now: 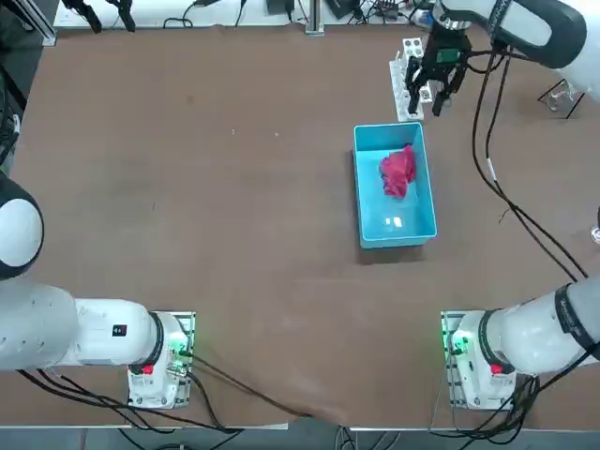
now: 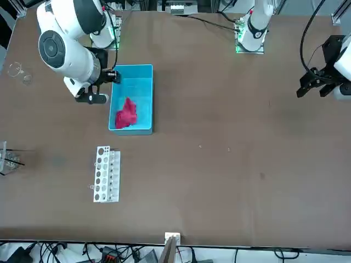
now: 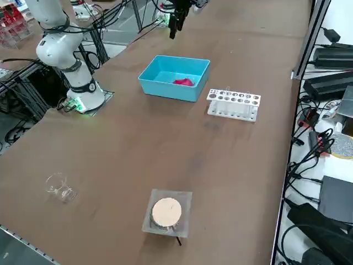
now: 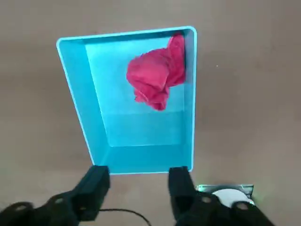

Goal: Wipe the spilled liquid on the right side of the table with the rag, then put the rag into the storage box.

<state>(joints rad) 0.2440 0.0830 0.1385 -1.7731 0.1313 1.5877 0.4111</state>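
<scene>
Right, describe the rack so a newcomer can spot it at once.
On the brown table, find the blue bin holding the pink rag. Just beyond the bin's end, on the side away from the robot's bases, stands the rack: white, narrow, with rows of round holes, unlike the solid-walled bin.

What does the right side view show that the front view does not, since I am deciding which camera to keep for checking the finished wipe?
Only the right side view shows the round pale lid-like disc on a clear square holder face-on; the front view catches just a clear holder's edge, cut off at its border.

Both views show the robot's right hand, black and two-fingered, beside the light-blue rectangular plastic box.

Both show that box with the crumpled pink-red cloth rag inside, the white perforated plastic rack and the clear glass vessel lying on the brown table.
</scene>
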